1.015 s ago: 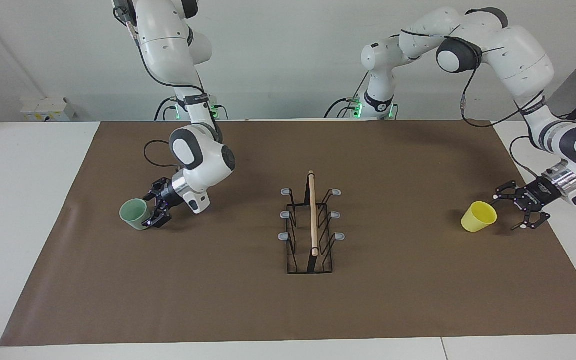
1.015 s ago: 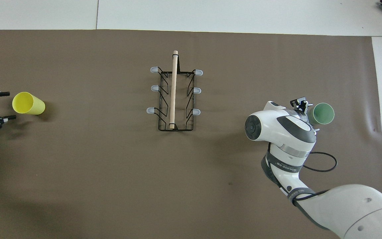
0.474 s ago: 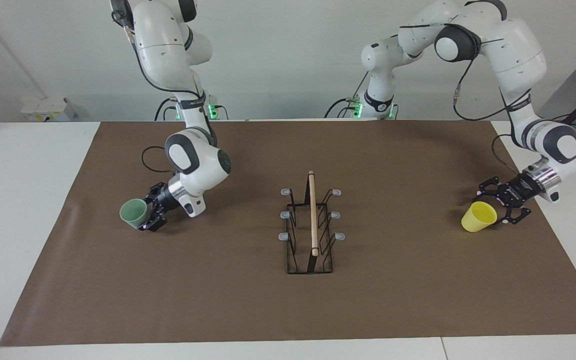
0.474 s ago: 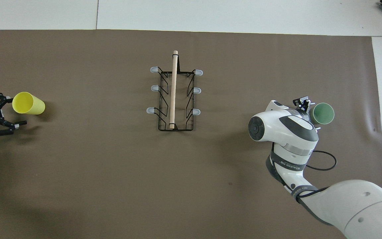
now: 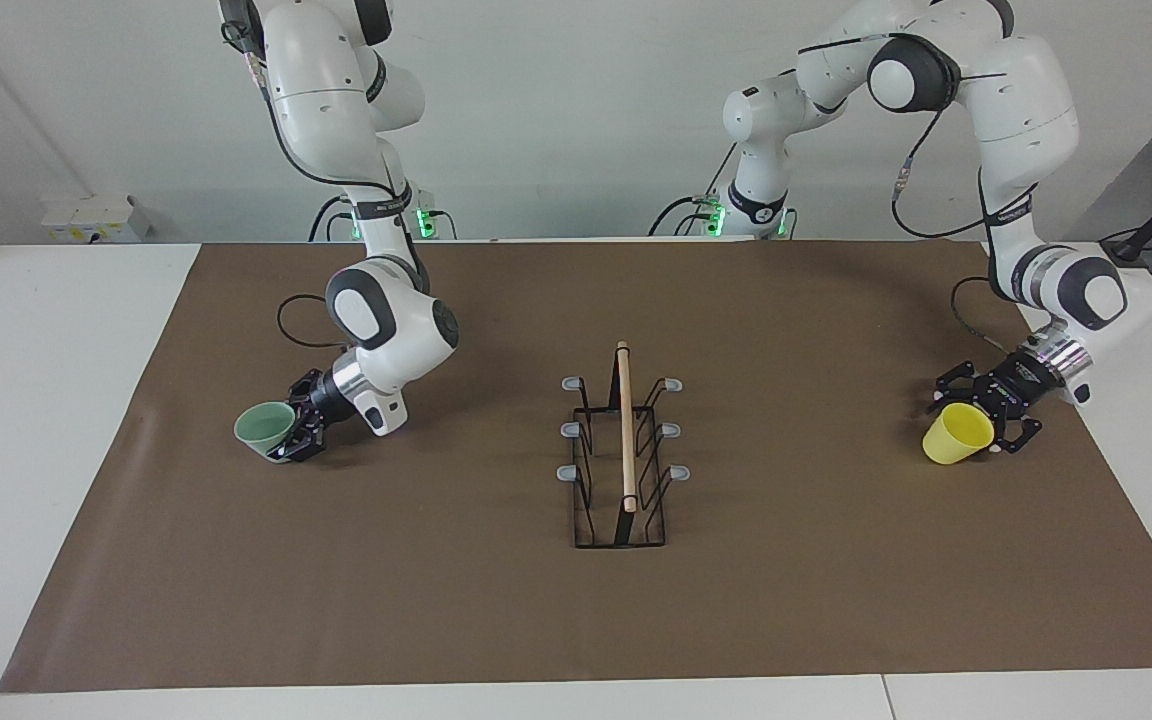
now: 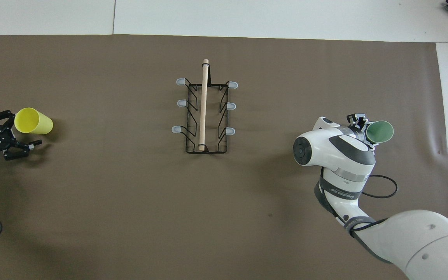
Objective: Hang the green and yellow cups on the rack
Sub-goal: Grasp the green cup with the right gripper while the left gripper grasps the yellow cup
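Surface, facing view: a white tabletop [image 5: 46,420] under a brown mat [image 5: 496,610], against a plain pale wall.
Rack, facing view: the rack [image 5: 622,455] stands mid-mat, well apart from both grippers, all six prongs bare.
Right gripper, facing view: the right gripper [image 5: 292,432] is pinching the green cup [image 5: 264,430] by its side; the cup stands upright on the mat.
Left gripper, facing view: the left gripper [image 5: 988,412] is spread around the yellow cup [image 5: 957,435], which stands upright on the mat, mouth up.
Risk, facing view: closing on the tapered yellow wall may squeeze the cup out forward, or tip it, if the fingers meet it off centre; the shallow side grip on the green cup may slip or twist in the carry.
Overhead view, cups: the yellow cup [image 6: 33,121] sits just ahead of the left gripper [image 6: 13,130]; the green cup [image 6: 379,131] juts from the right gripper [image 6: 365,127].
Risk, overhead view: the prongs sit close together, so a tilted cup could catch a neighbouring tip or nudge the rack [image 6: 203,112].
Hidden, overhead view: the right arm's wrist covers most of its gripper, and the contact on the green cup is not visible. Whether the left fingers touch the yellow cup cannot be told.
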You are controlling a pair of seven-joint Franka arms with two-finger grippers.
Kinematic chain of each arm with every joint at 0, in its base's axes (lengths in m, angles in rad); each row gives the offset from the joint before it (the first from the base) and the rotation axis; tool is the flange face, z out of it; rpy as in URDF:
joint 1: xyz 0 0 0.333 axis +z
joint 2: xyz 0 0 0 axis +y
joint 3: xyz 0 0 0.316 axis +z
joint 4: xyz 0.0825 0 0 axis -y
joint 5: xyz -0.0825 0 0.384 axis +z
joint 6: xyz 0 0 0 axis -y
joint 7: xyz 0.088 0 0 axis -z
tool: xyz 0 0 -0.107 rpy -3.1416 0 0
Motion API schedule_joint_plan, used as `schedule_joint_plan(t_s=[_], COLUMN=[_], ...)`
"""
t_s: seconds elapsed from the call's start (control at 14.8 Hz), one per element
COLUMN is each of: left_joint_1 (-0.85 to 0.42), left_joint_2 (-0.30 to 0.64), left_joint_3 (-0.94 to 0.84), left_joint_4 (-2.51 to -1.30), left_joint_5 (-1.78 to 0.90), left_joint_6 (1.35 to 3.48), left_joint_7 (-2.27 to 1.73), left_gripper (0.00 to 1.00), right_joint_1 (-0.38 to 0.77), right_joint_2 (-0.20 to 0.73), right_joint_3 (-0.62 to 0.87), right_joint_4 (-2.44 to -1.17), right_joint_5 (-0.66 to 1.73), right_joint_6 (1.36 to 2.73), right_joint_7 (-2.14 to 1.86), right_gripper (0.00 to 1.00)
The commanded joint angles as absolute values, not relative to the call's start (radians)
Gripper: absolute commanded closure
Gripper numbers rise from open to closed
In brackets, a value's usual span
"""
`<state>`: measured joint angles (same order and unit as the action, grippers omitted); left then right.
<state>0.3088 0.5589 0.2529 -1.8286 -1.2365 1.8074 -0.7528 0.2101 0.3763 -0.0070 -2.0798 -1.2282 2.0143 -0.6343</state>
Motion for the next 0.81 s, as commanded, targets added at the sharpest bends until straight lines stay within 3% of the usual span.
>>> schedule_joint_plan(t_s=[0.0,0.47,0.74], left_joint_1=[0.331,0.331,0.333], left_joint_2=[0.508,0.502,0.491], left_joint_3=[0.221,0.192,0.176], left_joint_4=[-1.902,-1.942,-1.971], left_joint_5=[-1.288,-1.366,-1.394], left_joint_6=[1.842,1.893,1.916], left_joint_7=[-0.73,-0.718,-0.683], left_gripper=[0.0,0.0,0.0], right_joint_1=[0.193,0.195,0.167], right_joint_2=[0.371,0.217,0.178], right_joint_3=[0.002,0.003,0.003], right_joint_4=[-2.05,-1.99,-1.936], right_joint_5=[-1.209,-0.8,-0.485], right_joint_6=[2.023,2.022,2.034], right_joint_7=[-0.598,-0.708,-0.781], right_gripper=[1.0,1.0,1.0])
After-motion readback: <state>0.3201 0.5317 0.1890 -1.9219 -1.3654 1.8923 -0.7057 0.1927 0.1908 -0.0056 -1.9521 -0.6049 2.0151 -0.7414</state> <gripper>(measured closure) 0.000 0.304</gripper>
